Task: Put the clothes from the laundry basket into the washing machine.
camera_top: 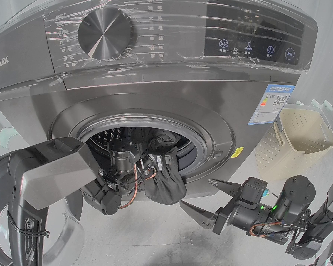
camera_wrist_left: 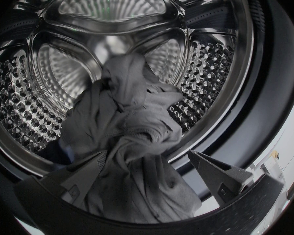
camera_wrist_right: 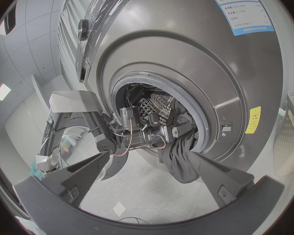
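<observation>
The washing machine (camera_top: 196,104) stands with its round opening uncovered. A dark grey garment (camera_top: 166,185) lies bunched on the rim, part inside the steel drum (camera_wrist_left: 55,69) and part hanging out over the front. In the left wrist view the garment (camera_wrist_left: 130,115) is heaped between the spread fingers of my left gripper (camera_wrist_left: 147,159), which is open at the drum mouth. My right gripper (camera_top: 196,193) hangs open and holds nothing, low in front of the machine, to the right of the hanging cloth (camera_wrist_right: 179,160).
The cream laundry basket (camera_top: 299,137) stands on the floor to the right of the machine, with no clothes visible in it. The machine's door (camera_top: 70,218) is swung open on the left, behind my left arm. Bare grey floor lies in front.
</observation>
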Motion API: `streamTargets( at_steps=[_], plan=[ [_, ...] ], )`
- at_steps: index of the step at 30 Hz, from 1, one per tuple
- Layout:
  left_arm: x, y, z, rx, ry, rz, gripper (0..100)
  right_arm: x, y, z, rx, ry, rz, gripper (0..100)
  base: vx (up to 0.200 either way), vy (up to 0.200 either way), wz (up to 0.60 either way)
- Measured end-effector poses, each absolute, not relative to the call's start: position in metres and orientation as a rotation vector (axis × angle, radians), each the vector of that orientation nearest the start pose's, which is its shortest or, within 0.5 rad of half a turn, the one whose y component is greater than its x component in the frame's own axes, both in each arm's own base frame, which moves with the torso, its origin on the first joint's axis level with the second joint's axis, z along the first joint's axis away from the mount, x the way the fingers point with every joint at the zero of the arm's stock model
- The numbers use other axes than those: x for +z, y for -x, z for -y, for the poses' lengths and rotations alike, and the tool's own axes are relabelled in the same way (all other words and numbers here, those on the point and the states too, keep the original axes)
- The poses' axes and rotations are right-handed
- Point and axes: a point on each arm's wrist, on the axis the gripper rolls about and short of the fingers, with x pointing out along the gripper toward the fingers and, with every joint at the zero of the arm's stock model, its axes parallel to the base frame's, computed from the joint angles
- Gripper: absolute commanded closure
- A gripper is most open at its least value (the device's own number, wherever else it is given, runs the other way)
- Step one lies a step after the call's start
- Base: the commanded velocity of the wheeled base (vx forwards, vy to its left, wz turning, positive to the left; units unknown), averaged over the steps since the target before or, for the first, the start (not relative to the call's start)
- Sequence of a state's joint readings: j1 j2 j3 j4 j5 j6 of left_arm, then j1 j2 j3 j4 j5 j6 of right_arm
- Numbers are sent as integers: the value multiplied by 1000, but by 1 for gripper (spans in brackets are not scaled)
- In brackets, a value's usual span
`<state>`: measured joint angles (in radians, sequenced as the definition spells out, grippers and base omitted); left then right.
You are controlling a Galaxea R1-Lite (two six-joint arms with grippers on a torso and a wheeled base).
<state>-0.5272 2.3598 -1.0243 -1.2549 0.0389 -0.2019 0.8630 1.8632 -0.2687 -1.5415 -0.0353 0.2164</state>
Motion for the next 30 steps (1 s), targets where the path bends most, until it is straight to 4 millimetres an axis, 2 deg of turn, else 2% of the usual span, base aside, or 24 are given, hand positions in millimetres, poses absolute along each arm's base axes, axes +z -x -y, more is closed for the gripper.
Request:
streamTargets(
  at_steps=[14, 15, 22, 30],
  plan=[
    [25, -368, 216, -505, 102, -179, 0, 107, -172, -197, 812, -184, -130, 0, 0, 0, 0],
    [24, -369, 216, -504, 102, -180, 100, 107, -172, -197, 812, -184, -130, 0, 0, 0, 0],
    [19, -370, 216, -506, 107, -185, 100, 108, -172, -198, 815, -185, -127, 0, 0, 0, 0],
    [38, -389, 214, -471, 143, -93, 100, 108, -172, -198, 816, -188, -125, 0, 0, 0, 0]
  ],
)
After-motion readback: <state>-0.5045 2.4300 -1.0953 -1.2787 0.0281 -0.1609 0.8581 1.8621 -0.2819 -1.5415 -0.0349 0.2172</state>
